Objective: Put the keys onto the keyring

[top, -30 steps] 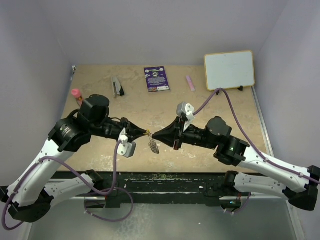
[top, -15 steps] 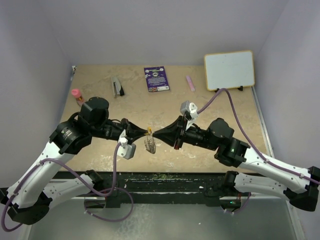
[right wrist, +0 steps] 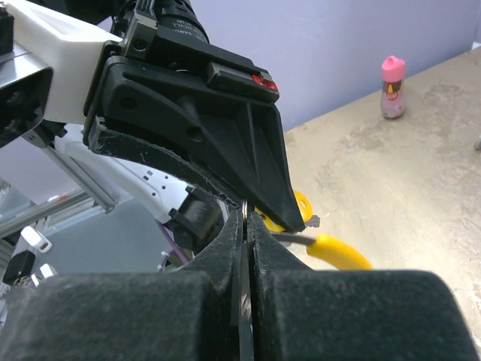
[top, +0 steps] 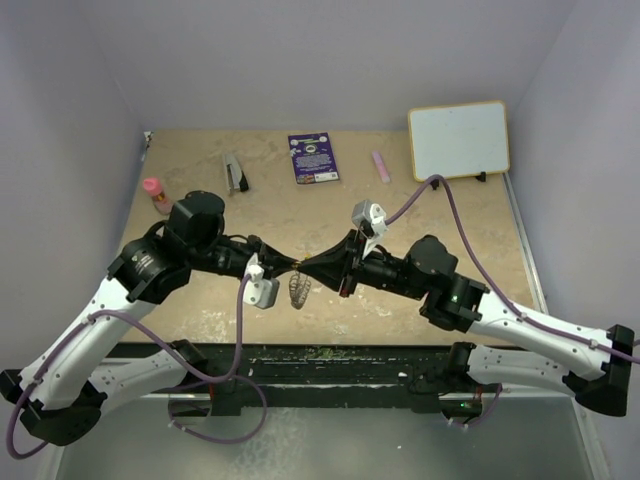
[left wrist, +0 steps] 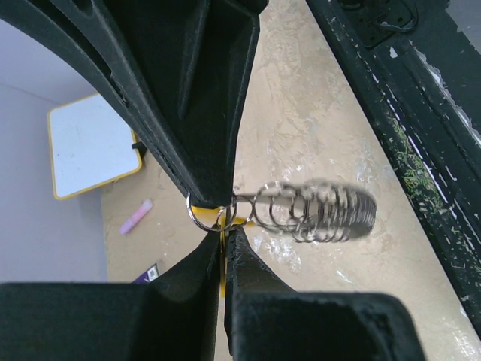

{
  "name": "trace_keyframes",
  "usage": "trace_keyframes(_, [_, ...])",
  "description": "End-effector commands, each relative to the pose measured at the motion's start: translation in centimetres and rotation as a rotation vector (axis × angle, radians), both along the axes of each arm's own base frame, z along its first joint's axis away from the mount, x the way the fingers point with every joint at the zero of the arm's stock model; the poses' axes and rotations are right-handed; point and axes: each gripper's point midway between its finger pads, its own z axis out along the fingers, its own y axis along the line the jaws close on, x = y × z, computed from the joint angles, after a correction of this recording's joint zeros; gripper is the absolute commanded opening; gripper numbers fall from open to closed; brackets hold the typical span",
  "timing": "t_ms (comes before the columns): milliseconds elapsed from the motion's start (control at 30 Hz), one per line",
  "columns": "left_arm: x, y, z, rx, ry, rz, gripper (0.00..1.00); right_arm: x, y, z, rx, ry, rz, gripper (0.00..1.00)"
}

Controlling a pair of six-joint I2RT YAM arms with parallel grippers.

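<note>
Threading in hand, tip to tip above the table [top: 450, 220]: pinching the keys [right wrist: 334, 252] tight in the left gripper [top: 290, 266] from 9 o'clock, clamping the keyring [left wrist: 319, 213] in the right gripper [top: 306, 268] from 3 o'clock. Next probably calls for fine key-to-ring alignment.

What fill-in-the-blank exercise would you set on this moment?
1. The left gripper and right gripper are both ___, with their tips meeting where the keyring dangles.
2. The heads of the keys are ___.
3. The bottle by the left arm has a ___ cap.
4. The whiteboard stands at the back ___ corner of the table.
Missing words: shut; yellow; pink; right.
</note>
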Motion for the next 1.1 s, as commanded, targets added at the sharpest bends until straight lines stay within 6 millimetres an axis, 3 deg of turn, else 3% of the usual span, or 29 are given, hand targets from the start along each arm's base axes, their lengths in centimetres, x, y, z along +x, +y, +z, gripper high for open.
trace_keyframes(0, [-0.4, -0.4, 1.0, -0.037, 0.020, -0.026, 0.03, 0.3, 0.4, 3.0, 0.067, -0.040, -0.018, 0.00])
trace_keyframes(500, [-0.8, 1.2, 1.6, 0.009, -0.029, 0.008, 0.03, 0.6, -0.5, 2.6, 0.057, -0.026, -0.060, 0.00])
trace_keyframes(833, [-0.3, 0.7, 3.2, -0.025, -0.034, 0.020, 0.03, 0.7, 0.1, 1.6, 0.032, -0.002, -0.049, 0.00])
trace_keyframes(1067, [0.7, -0.2, 3.2, -0.034, -0.002, 0.032, 0.03, 0.7, 0.8, 1.1, 0.001, 0.009, -0.034, 0.00])
